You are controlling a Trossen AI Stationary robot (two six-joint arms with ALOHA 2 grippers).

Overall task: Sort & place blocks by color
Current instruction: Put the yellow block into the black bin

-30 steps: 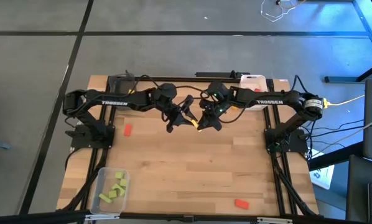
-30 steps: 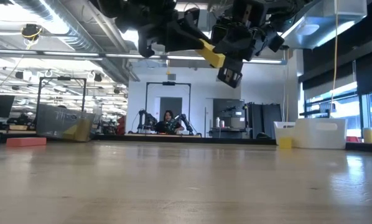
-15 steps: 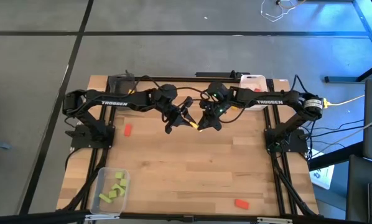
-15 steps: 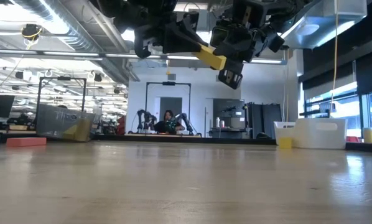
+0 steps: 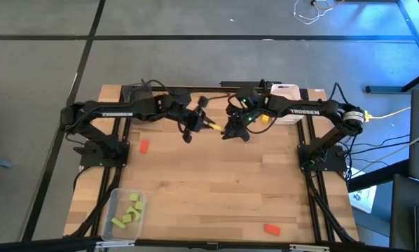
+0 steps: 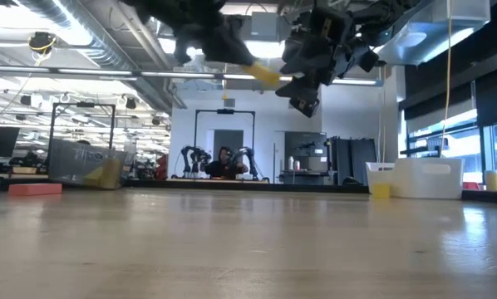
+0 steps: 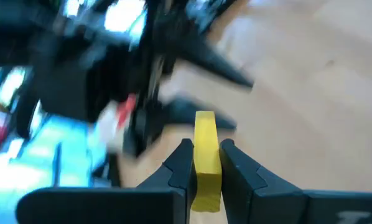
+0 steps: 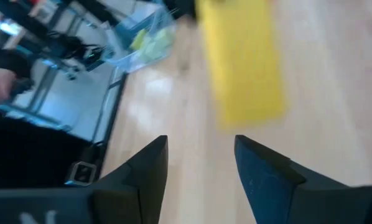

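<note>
1. High view: both arms reach toward the middle of the far part of the table (image 5: 216, 182). The left gripper (image 5: 197, 124) holds a yellow block (image 5: 214, 127) that sticks out toward the right gripper (image 5: 232, 131), which sits just beside the block's free end. A red block (image 5: 143, 145) lies on the table near the left arm's base, and another red block (image 5: 270, 228) lies near the front edge on the right. A clear tray (image 5: 115, 201) at the front left holds green blocks (image 5: 127, 212). A white tray (image 5: 286, 91) stands at the far edge behind the right arm.

2. Low view: both grippers hang high above the table. The yellow block (image 6: 263, 74) juts from the left gripper (image 6: 223, 50) toward the right gripper (image 6: 307, 75), tilted down at its free end. A person (image 6: 224, 162) sits far back in the room.

3. Left wrist view: the two dark fingers (image 7: 181, 165) are clamped on the yellow block (image 7: 206, 155), one on each side; the block stands out past the fingertips, above the table.

4. Right wrist view: the fingers (image 8: 150, 171) stand apart with nothing between them. The yellow block (image 8: 242, 65) lies ahead of the fingertips, clear of them. The clear tray (image 8: 150, 34) with green blocks shows farther off.
</note>
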